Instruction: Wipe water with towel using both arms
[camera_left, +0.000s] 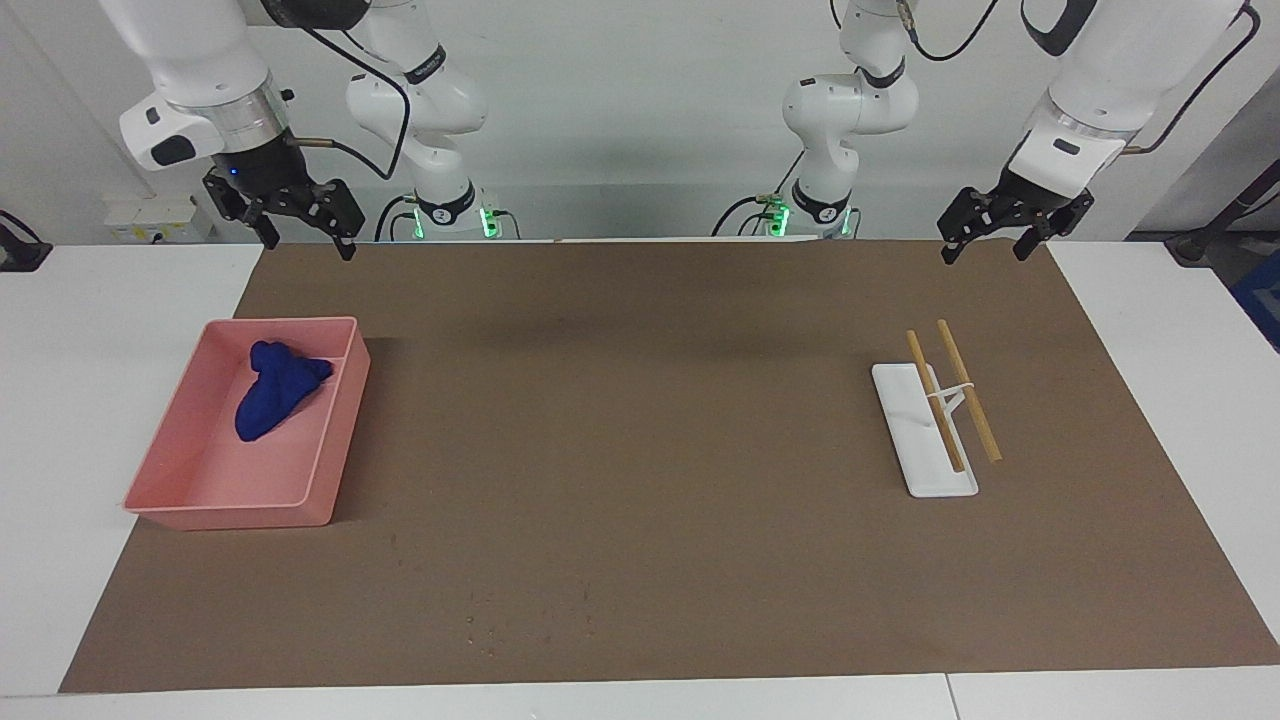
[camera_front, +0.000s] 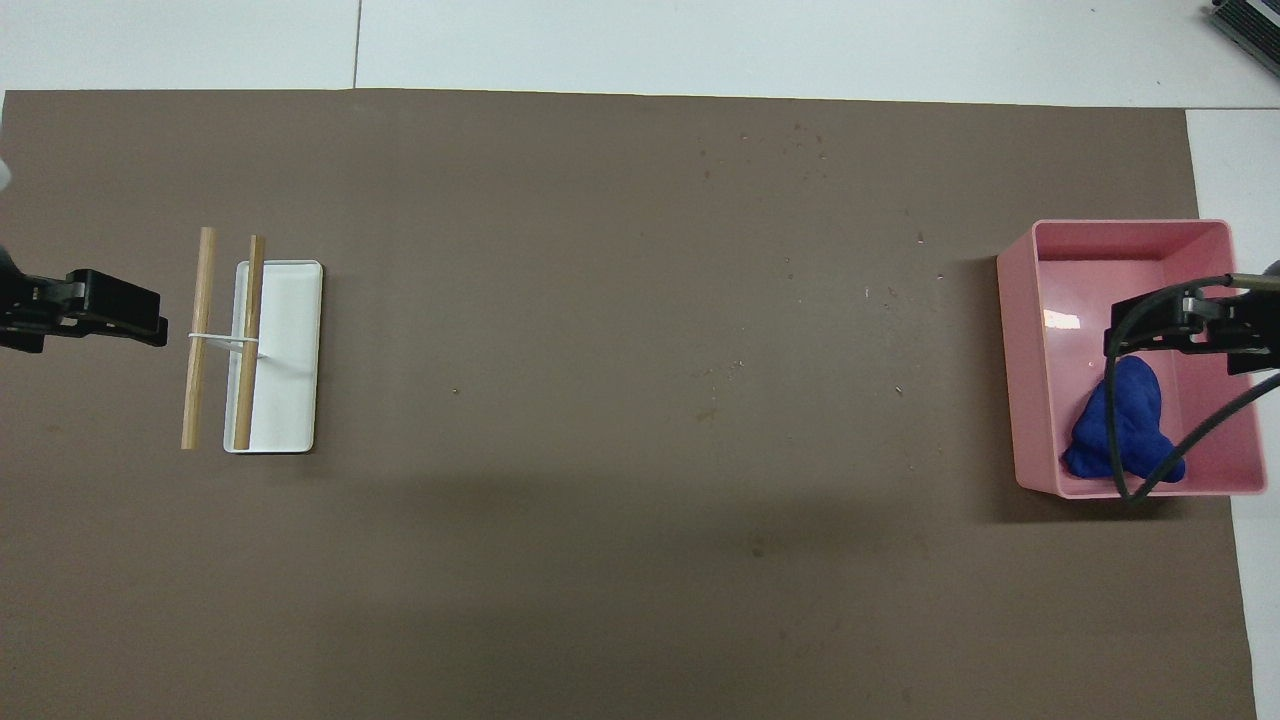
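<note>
The deep-blue towel (camera_left: 275, 400) (camera_front: 1125, 420) lies bunched inside the pink tray (camera_left: 335, 430) (camera_front: 1022, 350), in the part nearer the robots. My right gripper (camera_left: 307, 245) (camera_front: 1170, 325) hangs open high in the air at that end of the table; from overhead it covers part of the tray. At the other end my left gripper (camera_left: 983, 254) (camera_front: 110, 315) waits open in the air, holding nothing. The water shows only as faint specks (camera_left: 490, 625) (camera_front: 790, 140) on the mat, farther from the robots than the tray.
A brown mat (camera_left: 640, 450) covers most of the white table. Toward the left arm's end a small white tray (camera_left: 925, 450) (camera_front: 290, 350) carries two wooden sticks (camera_left: 968, 390) (camera_front: 200, 335) tied with a white band.
</note>
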